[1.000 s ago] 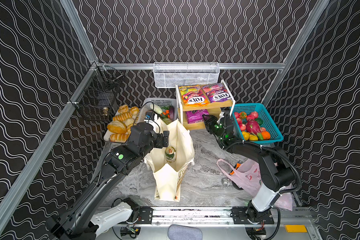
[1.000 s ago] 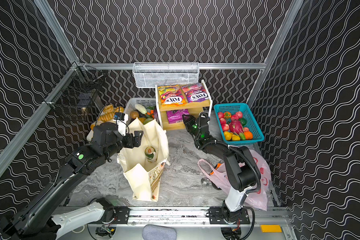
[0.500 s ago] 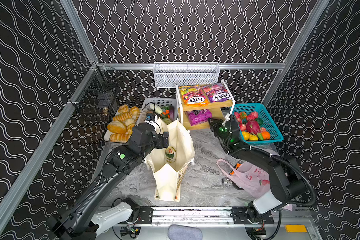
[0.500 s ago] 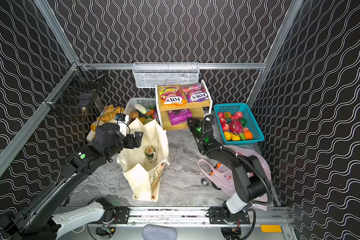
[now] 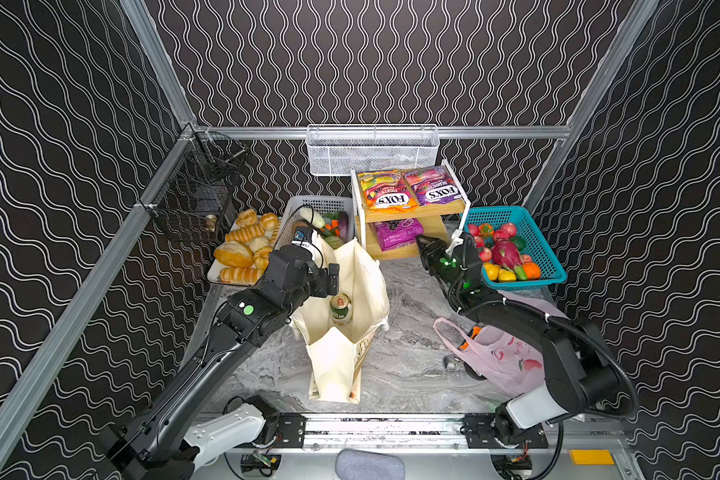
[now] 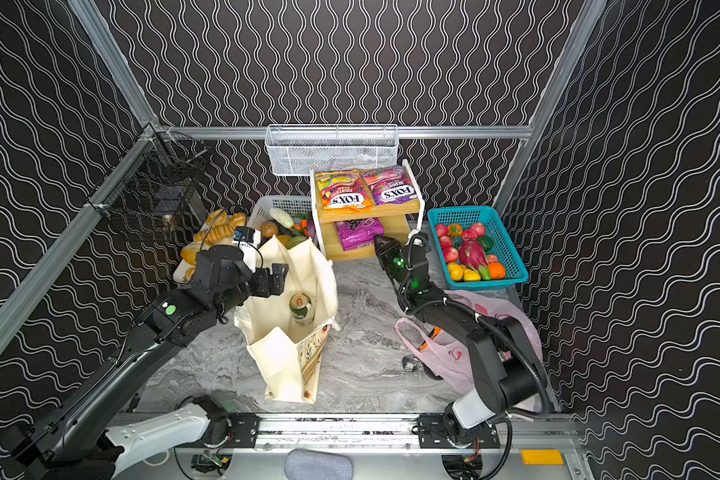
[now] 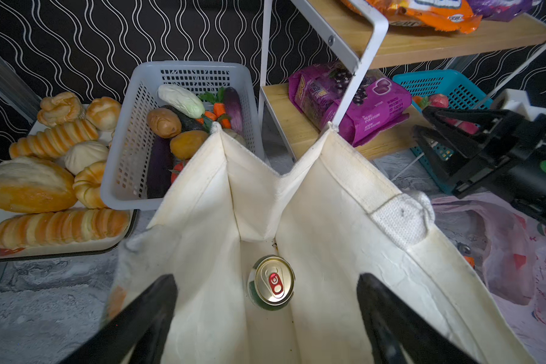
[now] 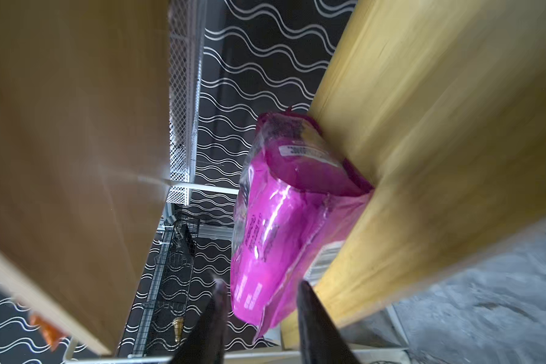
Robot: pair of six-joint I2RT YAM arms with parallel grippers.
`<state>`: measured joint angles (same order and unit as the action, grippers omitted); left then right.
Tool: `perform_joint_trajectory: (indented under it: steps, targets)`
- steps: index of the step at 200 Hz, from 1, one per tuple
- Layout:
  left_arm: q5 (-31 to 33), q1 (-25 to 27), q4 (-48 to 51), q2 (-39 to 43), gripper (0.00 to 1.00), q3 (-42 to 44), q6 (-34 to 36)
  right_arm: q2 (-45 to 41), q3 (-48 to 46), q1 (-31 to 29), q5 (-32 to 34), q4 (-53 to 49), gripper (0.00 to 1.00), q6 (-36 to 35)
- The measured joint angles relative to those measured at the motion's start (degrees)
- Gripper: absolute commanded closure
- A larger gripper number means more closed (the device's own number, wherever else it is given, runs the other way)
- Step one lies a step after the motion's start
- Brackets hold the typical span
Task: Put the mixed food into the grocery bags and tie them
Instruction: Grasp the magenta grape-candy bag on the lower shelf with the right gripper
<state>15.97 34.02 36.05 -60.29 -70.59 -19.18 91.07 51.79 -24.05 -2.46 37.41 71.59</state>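
Magenta pouch (image 8: 281, 220) lies flat on the lower board (image 8: 423, 141) of the shelf rack (image 5: 416, 215), beneath the FOX'S candy bags (image 5: 385, 193) on the upper board. Its long axis runs across the board. In the right wrist view one long side faces the right gripper (image 8: 260, 283), so the approach is side-on.

The jaws stand partly apart and hold nothing. They are turned so that one finger sits on the board side and its partner on the free side (closing would pinch through the pouch's thin dimension, not across its width). The near corner of the pouch shows between the two fingertips, though I cannot tell whether it is level with them or just ahead. In a top view the right gripper (image 5: 425, 245) reads as just short of the pouch (image 5: 396, 233).

By my reading a short push forward comes first, and the board-side finger is likely to scrape the wood. The right arm is plainly the nearer one.

The left gripper (image 7: 265, 277) hangs empty with jaws wide apart over the mouth of the canvas tote (image 7: 328, 205), where a green-labelled can (image 7: 274, 280) stands upright on the bottom. The pink plastic bag (image 5: 499, 357) lies slumped on the table beneath the right arm
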Motion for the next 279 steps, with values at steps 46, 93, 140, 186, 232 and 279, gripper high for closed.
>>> perform_joint_trajectory:
  steps: [46,93,140,186,232,279]
  targets:
    - [0.66,0.0,0.24,1.31,0.07,0.02,0.02,4.52,4.39,-0.2,-1.57,0.07,0.7,4.83]
    - [1.77,0.0,0.52,1.95,0.07,0.24,0.02,6.43,4.39,-0.35,-2.56,0.0,0.7,8.26]
    - [1.75,0.0,0.48,1.4,0.07,0.31,0.04,6.8,4.02,-0.59,-2.51,0.0,0.89,9.03]
    - [1.79,0.0,0.5,1.62,0.07,0.66,0.02,5.05,3.17,-0.61,-1.55,-0.85,1.0,8.7]
    - [1.81,0.0,0.5,1.81,0.07,0.81,0.04,-2.45,-2.43,-3.39,2.58,-2.4,1.0,7.28]
    - [1.81,0.0,0.44,1.25,0.07,1.01,0.04,-8.5,-9.05,-6.71,8.9,-3.48,0.99,7.89]
